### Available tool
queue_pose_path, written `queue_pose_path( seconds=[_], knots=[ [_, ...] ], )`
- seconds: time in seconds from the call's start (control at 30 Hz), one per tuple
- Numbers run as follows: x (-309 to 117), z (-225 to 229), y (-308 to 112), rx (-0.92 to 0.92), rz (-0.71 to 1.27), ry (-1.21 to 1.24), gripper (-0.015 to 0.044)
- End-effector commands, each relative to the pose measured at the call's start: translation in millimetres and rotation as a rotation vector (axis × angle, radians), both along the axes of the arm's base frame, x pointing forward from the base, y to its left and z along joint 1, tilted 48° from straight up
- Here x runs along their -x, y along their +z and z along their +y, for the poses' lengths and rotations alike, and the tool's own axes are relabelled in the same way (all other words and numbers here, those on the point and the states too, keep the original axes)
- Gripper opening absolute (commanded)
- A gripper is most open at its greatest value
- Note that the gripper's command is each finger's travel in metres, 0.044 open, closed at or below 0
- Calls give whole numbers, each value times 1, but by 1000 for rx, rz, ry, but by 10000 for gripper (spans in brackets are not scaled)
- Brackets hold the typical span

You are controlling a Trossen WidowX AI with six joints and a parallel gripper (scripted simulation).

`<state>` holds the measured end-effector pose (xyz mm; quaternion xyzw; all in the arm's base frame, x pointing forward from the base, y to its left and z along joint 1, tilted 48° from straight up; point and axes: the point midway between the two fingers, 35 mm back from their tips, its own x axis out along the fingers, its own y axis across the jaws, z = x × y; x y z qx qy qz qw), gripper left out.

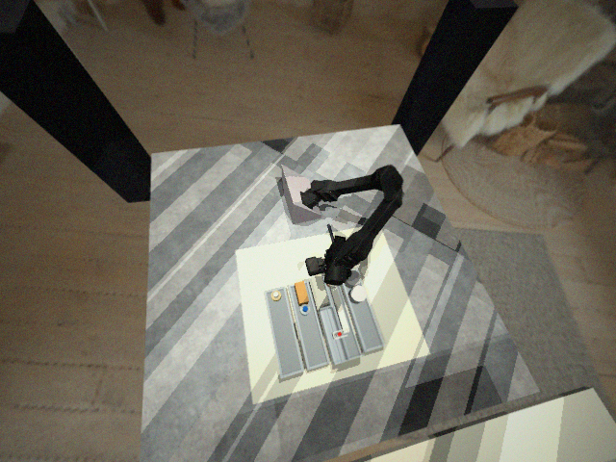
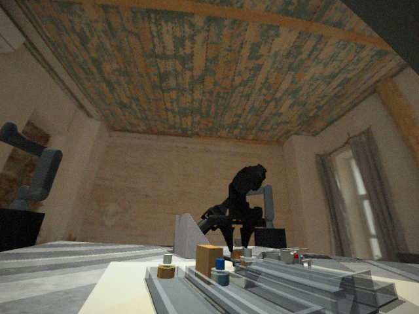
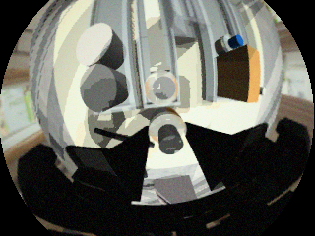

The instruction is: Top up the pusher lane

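My gripper (image 2: 238,248) (image 3: 165,127) is shut on a jar (image 2: 236,254) (image 3: 168,119) with an orange-and-white body and a grey knob. The jar looks upright, just in front of the sprung lane's front end. A matching jar (image 2: 244,259) (image 3: 161,88) stands inside the sprung lane (image 1: 350,348) at its front end, close to the held one. The held jar's height over the low front stop is hard to tell. The red-marked pusher part (image 1: 339,334) (image 2: 295,256) is farther back on the lane. In the top view the hand hides the held jar.
An orange block (image 1: 300,293) (image 2: 208,261) (image 3: 238,74) and a blue-capped jar (image 1: 304,309) (image 2: 220,275) (image 3: 228,44) stand in a neighbouring lane. A white-topped cylinder (image 1: 357,294) (image 3: 94,44) and a grey cylinder (image 3: 99,88) stand on the other side. A pink wedge (image 2: 186,236) stands farther off.
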<state>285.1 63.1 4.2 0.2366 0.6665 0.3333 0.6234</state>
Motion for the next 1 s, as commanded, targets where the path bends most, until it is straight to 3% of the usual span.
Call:
queue_pose_path(
  seconds=[0.0,0.97],
  knots=[
    [-3,0,1,-3,-3,-4,0],
    [-15,3,1,-3,-4,-4,0]
  ],
)
